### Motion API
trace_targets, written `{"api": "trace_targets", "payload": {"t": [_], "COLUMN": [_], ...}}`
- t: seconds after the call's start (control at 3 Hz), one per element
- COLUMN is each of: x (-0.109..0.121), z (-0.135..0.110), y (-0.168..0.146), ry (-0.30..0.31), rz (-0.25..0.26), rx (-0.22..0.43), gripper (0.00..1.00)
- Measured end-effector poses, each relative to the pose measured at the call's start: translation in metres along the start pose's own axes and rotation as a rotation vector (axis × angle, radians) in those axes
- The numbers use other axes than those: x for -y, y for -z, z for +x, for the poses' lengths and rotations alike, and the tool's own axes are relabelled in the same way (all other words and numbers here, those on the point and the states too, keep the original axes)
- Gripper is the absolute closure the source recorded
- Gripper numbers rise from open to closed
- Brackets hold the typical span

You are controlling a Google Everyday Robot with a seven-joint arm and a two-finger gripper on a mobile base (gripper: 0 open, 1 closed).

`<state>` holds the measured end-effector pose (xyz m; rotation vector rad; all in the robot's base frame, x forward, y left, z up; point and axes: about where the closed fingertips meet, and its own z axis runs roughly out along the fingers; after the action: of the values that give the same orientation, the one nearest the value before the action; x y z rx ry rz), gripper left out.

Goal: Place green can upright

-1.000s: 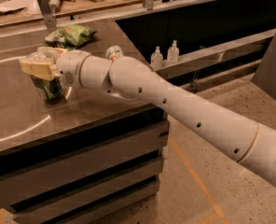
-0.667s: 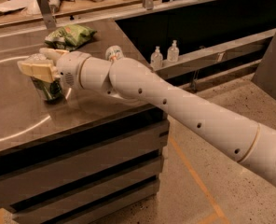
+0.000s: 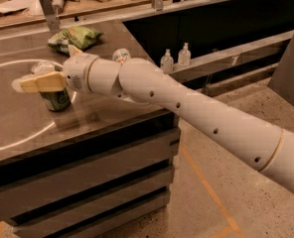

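The dark green can point(image 3: 56, 101) stands upright on the brown table point(image 3: 18, 128), inside a white circle marked on the top. My gripper point(image 3: 32, 79) is at the can's upper part, reaching in from the right on the white arm point(image 3: 186, 108). It hides the middle of the can. The can's lower half shows below the gripper, with its base on the table.
A green snack bag point(image 3: 75, 36) lies at the table's back. A white-and-pale-green can point(image 3: 121, 56) sits behind the arm near the table's right edge. Two small clear bottles point(image 3: 167, 62) stand on a low ledge to the right. A cluttered bench runs along the back.
The gripper has shifted slightly and opened wider at the can. The can stays upright in the same spot on the table.
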<state>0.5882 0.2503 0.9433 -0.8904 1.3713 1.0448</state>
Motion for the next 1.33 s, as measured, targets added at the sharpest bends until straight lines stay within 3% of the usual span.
{"api": "trace_targets", "payload": {"t": [0.67,1.0,1.33], "x": [0.023,0.035,0.052], "z": [-0.033,-0.058,-0.075], "y": [0.038,0.069,0.099], "ry": [0.051,0.075,0.091], "rz": [0.023,0.045,0.084], "rx": [-0.107,-0.133,-0.117], "gripper": [0.0,0.0,0.0]}}
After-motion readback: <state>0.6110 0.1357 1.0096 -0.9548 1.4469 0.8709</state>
